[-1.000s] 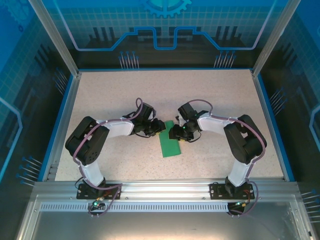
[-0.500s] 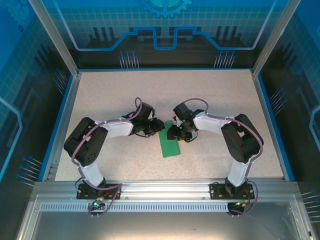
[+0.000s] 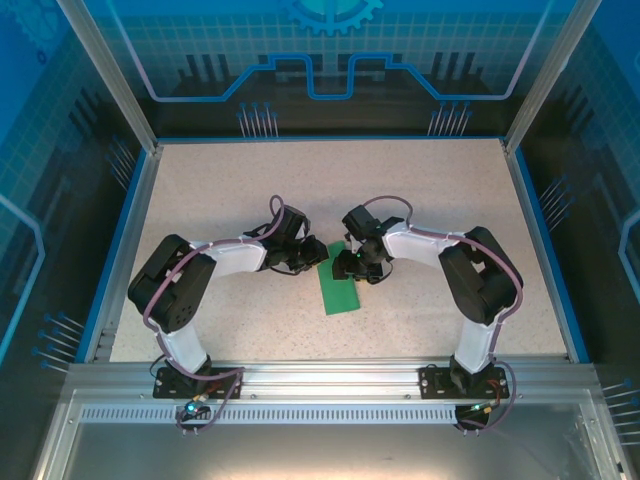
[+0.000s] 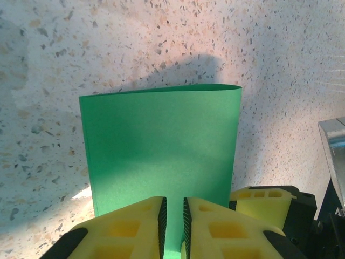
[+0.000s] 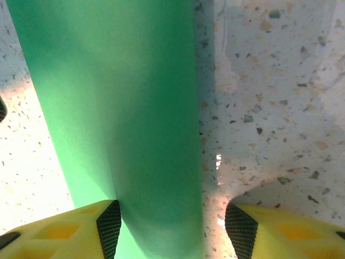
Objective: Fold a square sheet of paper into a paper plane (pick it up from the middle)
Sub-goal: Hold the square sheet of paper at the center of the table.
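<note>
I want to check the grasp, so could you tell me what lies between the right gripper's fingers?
In the right wrist view, the green paper runs between the right gripper's open fingers, with bare table beside it.

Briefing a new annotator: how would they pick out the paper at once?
Find the speckled table in the blue-framed cell. Near its middle, between the left arm and right arm, sits the green paper, folded to a narrow strip. It alone is flat and bright green.

Speckled table; blue patterned walls
</note>
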You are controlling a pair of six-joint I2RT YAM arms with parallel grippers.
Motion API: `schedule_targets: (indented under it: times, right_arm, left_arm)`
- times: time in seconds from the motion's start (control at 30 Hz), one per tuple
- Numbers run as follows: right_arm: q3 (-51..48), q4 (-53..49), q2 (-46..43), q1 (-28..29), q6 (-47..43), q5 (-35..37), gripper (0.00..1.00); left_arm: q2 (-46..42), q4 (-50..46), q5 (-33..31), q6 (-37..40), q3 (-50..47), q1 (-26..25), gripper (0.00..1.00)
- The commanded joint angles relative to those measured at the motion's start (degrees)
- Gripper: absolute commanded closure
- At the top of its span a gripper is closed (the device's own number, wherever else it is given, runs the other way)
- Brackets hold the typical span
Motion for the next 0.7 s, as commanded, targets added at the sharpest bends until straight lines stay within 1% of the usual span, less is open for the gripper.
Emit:
schedule_targets:
  times: [0.0,0.43,0.67]
  right_arm:
    - [-1.7,0.1,5.7,1.1,0.7,3.6,0.4]
    - [-1.4,-0.6,7.1,1.5,0.5,4.3,0.4]
    - [-1.5,-0.8,7.5,1.6,0.4,5.0,0.4]
  left_arm:
    - [-0.4,0.0,-0.3,0.5,-0.7,-0.4,0.8]
    - [0.8,0.0,0.3,0.4,-0.5,-0.4,0.84]
    - [-3.5,0.1,-3.5,0.7,-1.8,-0.4,0.84]
